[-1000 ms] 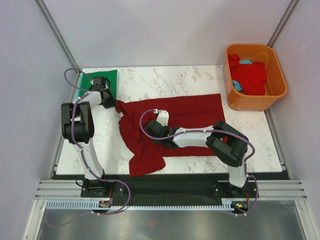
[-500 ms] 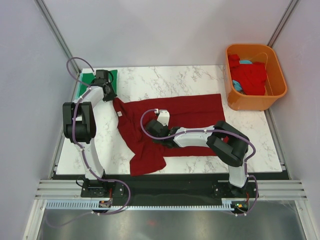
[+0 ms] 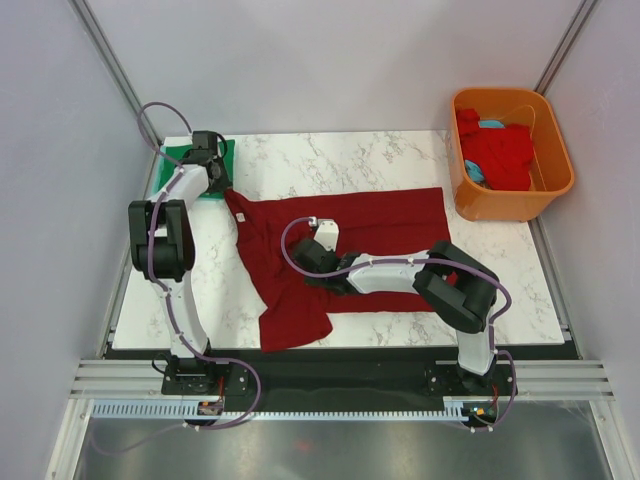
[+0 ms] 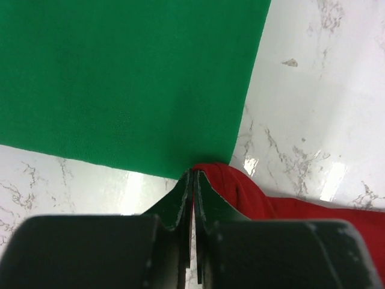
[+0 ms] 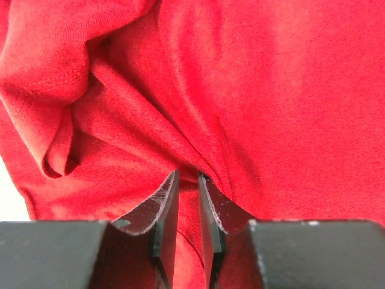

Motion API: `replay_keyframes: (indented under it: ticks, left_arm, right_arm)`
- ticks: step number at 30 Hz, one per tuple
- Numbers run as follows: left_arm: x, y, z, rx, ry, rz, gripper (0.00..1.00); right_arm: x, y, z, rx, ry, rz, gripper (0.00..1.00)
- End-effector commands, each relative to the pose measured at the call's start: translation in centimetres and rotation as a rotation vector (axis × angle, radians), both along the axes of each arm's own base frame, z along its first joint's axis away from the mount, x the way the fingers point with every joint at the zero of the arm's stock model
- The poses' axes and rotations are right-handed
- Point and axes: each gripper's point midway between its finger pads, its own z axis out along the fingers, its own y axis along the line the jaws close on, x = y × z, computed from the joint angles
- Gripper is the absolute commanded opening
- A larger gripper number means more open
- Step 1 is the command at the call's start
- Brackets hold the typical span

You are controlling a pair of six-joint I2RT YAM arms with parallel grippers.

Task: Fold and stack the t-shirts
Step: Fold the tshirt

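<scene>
One corner of the dark maroon t-shirt (image 3: 385,220), spread on the tabletop (image 3: 330,160), sits clamped in the left hand (image 4: 194,180) beside the green t-shirt (image 4: 120,78); the right hand (image 5: 186,180) pinches a middle fold, jaws nearly together.

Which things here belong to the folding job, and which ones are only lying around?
Belong to the job: maroon t-shirt, green t-shirt, red t-shirt, light blue t-shirt.
Only lying around: orange tub that holds the last two, marble table.
</scene>
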Motion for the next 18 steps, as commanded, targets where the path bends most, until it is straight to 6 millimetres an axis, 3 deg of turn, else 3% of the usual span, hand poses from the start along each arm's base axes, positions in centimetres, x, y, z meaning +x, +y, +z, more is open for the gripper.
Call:
replay_keyframes:
  ticks: [1,2,5,6,8,9,10,12,13,14,15,17,18]
  left_arm:
    - [1.4,0.4,1.3,0.04,-0.04,-0.056,0.1]
    - [1.3,0.4,1.5,0.039,-0.041,-0.058,0.19]
    - [0.8,0.4,2.8,0.04,-0.044,-0.061,0.32]
    - [0.6,-1.1,4.2,0.042,-0.064,-0.088,0.35]
    - [-0.5,-1.0,5.5,0.043,-0.054,-0.081,0.4]
    - [-1.1,-1.2,6.0,0.038,-0.049,-0.081,0.41]
    - [-2.3,-1.4,7.3,0.022,-0.044,-0.075,0.42]
    - [-4.4,-2.4,7.0,-0.011,-0.006,-0.076,0.43]
    - [-5.5,-2.9,8.7,-0.037,-0.031,-0.075,0.44]
    - [-6.6,-3.3,8.5,-0.053,-0.016,-0.072,0.44]
    - [-8.7,-4.1,6.9,-0.072,0.03,-0.079,0.44]
    - [-10.9,-5.5,7.4,-0.138,0.022,-0.086,0.44]
    - [-12.9,-6.9,5.6,-0.203,0.08,-0.127,0.44]
  right_arm:
    - [0.2,0.6,0.2,0.0,0.013,0.023,0.27]
    - [0.2,0.9,0.4,0.007,0.013,0.027,0.28]
    - [0.3,1.2,1.3,0.013,0.005,0.049,0.29]
    - [0.4,1.7,2.3,0.034,-0.003,0.062,0.3]
    - [0.6,1.4,3.4,0.029,-0.009,0.07,0.31]
    - [0.6,1.4,5.0,0.05,-0.026,0.075,0.32]
    - [0.6,1.2,5.6,0.052,-0.029,0.081,0.32]
    - [1.0,0.8,7.4,0.072,-0.037,0.098,0.34]
    - [0.8,0.8,7.7,0.082,-0.024,0.112,0.35]
    - [1.1,0.5,8.1,0.083,-0.028,0.106,0.35]
    - [1.1,0.1,8.9,0.087,-0.041,0.106,0.35]
    - [1.2,-1.3,8.6,0.066,-0.038,0.085,0.35]
    - [1.2,-1.9,9.2,0.075,-0.045,0.079,0.35]
